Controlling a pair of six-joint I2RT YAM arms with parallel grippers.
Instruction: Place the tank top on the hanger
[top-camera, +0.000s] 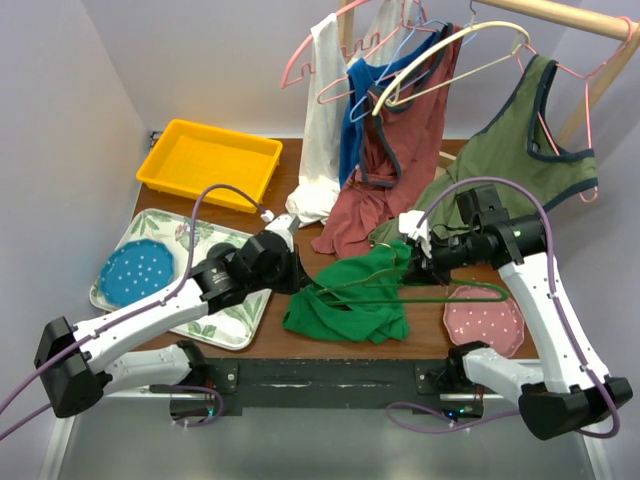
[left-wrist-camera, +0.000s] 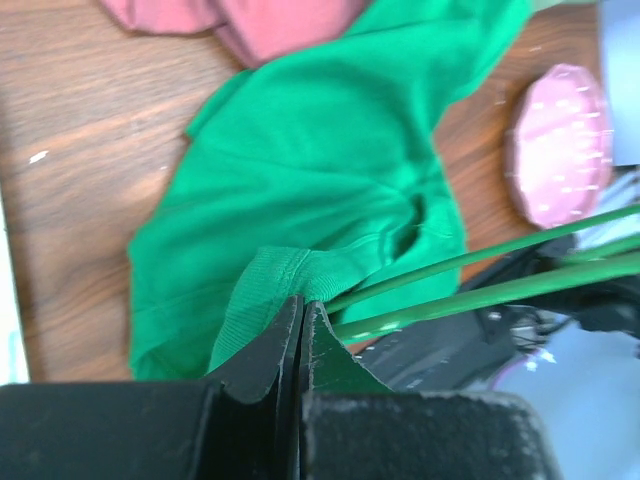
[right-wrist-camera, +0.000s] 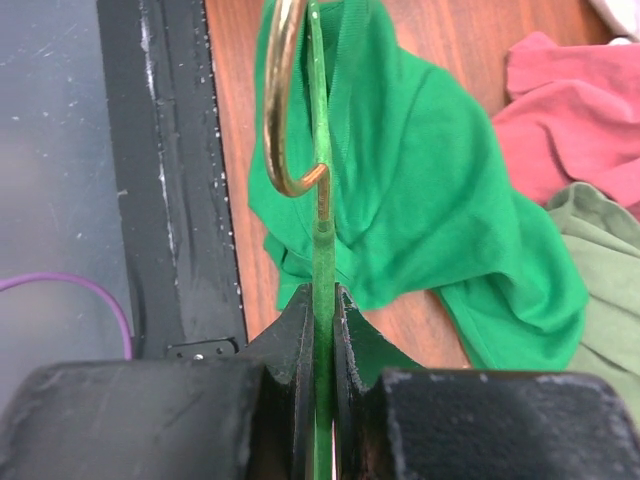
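Step in hand: early threading. Tank top (top-camera: 350, 310) heaped on the table (top-camera: 420, 336) between the 2 arms, front centre, not yet on the hanger (right-wrist-camera: 322, 255).

Left gripper (left-wrist-camera: 301, 312) pinched fully together on a ribbed edge of the top (hem or strap opening, cannot say which), that fold standing up off the heap. Right gripper (right-wrist-camera: 322, 300) clamped tight on the hanger's thin green wire near the neck, brassy hook reaching out past the fingertips.

From above: hanger roughly level just over the cloth, 1 end tucked inside the top, the other out toward the pink disc (top-camera: 485, 320). 2 wire runs pass close beside the left fingertips.

Next move, by judgement: calls for the fabric drawn further along the hanger shoulder already inside. Awkward while the fabric is bunched; a single pinch may carry 2 layers.

Look of the top: bright kelly green, plain, soft knit, crumpled in deep folds, ribbed band at the gripped edge.
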